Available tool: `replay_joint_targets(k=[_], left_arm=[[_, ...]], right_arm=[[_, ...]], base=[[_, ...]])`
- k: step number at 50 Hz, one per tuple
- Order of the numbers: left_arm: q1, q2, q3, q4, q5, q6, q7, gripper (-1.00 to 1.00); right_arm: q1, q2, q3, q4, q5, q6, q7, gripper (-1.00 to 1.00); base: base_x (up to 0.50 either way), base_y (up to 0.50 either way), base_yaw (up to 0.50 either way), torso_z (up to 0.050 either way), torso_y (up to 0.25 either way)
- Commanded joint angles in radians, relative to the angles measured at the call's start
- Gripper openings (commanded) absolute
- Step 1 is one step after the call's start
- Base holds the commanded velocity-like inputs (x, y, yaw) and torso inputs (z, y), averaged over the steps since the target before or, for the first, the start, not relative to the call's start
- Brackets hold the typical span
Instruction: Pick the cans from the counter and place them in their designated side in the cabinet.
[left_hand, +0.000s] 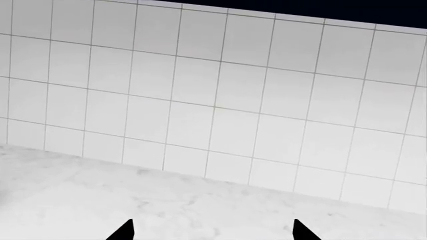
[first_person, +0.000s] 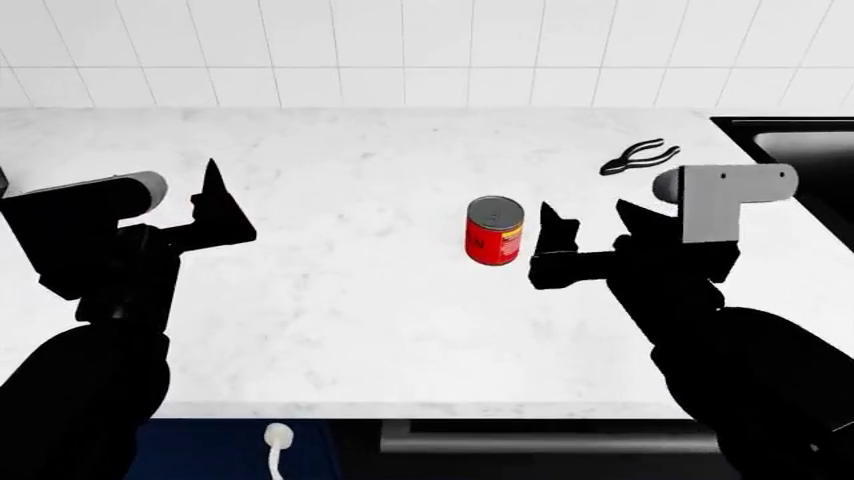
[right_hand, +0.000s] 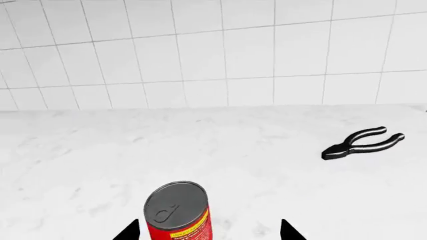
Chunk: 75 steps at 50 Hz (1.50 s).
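The red can (first_person: 494, 231) with a yellow label and silver top stands upright mid-counter (first_person: 347, 300). My right gripper (first_person: 590, 228) is open and empty just right of it, at about its height. In the right wrist view the can (right_hand: 179, 212) stands just ahead of the open gripper (right_hand: 208, 232), off-centre towards one fingertip and not touching. My left gripper (first_person: 214, 205) hovers over the left of the counter, far from the can. In the left wrist view it (left_hand: 212, 232) is open and empty over bare worktop. The black can is out of view.
The black tongs-like tool (first_person: 635, 157) lies behind my right gripper and shows in the right wrist view (right_hand: 363, 144). The black sink (first_person: 801, 150) is at the far right. A white tiled wall (first_person: 400, 50) backs the counter. The counter's front edge runs below both arms.
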<state>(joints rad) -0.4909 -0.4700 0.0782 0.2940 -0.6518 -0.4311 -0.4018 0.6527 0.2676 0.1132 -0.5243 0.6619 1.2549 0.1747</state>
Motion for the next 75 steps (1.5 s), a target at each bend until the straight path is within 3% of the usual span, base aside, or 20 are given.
replay_joint_targets(k=[1, 37, 75], left_arm=[[0.0, -0.002, 0.0, 0.004, -0.005, -0.002, -0.002, 1.0], [0.01, -0.008, -0.009, -0.011, 0.0, 0.016, -0.008, 1.0], [0.007, -0.013, -0.012, -0.024, 0.003, 0.024, -0.015, 1.0]], right_arm=[[0.015, 0.028, -0.024, -0.022, 0.067, 0.094, -0.028, 1.0], [0.074, 0.062, -0.335, 0.245, -0.138, -0.201, -0.115, 1.0], [0.13, 0.025, -0.424, 0.495, -0.202, -0.345, -0.171, 1.0]], base=[[0.0, 0.0, 0.0, 0.0, 0.0], [0.0, 0.0, 0.0, 0.0, 0.0], [0.0, 0.0, 0.0, 0.0, 0.0]])
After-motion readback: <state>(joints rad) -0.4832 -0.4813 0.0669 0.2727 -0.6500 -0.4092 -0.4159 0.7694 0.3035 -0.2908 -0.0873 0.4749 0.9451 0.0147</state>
